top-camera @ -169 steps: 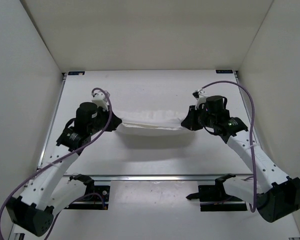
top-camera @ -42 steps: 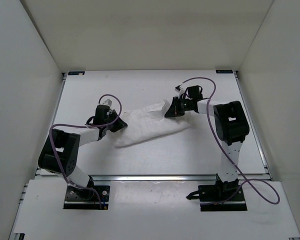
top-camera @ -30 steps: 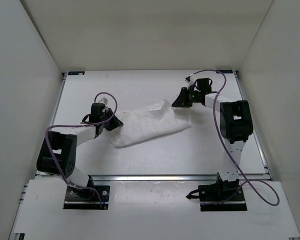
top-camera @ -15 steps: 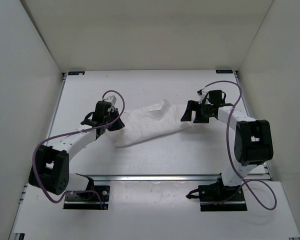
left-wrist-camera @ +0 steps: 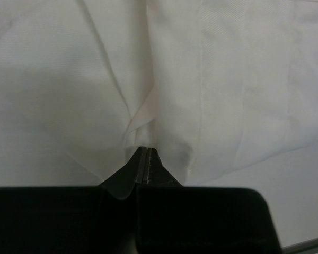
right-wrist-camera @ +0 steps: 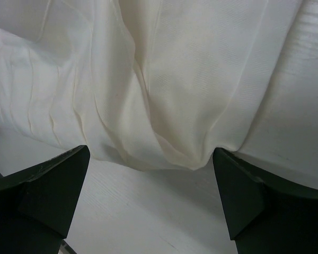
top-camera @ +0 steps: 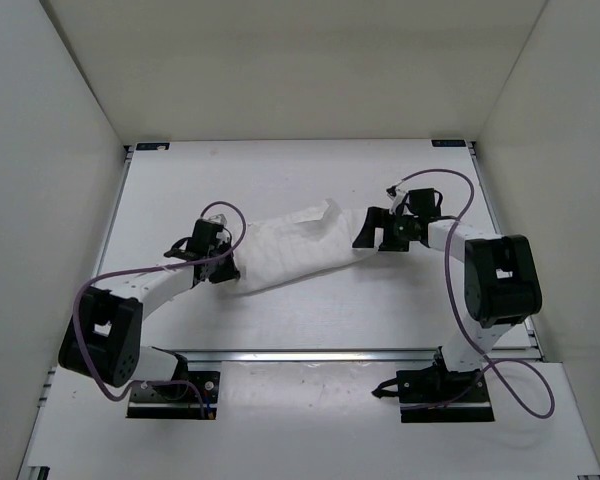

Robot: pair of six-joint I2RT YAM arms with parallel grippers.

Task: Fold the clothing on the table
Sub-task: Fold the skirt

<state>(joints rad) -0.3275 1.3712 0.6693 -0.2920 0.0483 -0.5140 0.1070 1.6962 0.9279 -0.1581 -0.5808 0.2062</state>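
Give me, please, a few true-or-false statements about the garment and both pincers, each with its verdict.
1. The left pincer is shut on the garment. True.
2. The right pincer grips the garment. False: its jaws stand wide open, with the cloth's edge loose between them.
3. The garment lies on the table between the two arms. True.
4. The garment is a neat folded square. False: it is a wrinkled, slanted strip.
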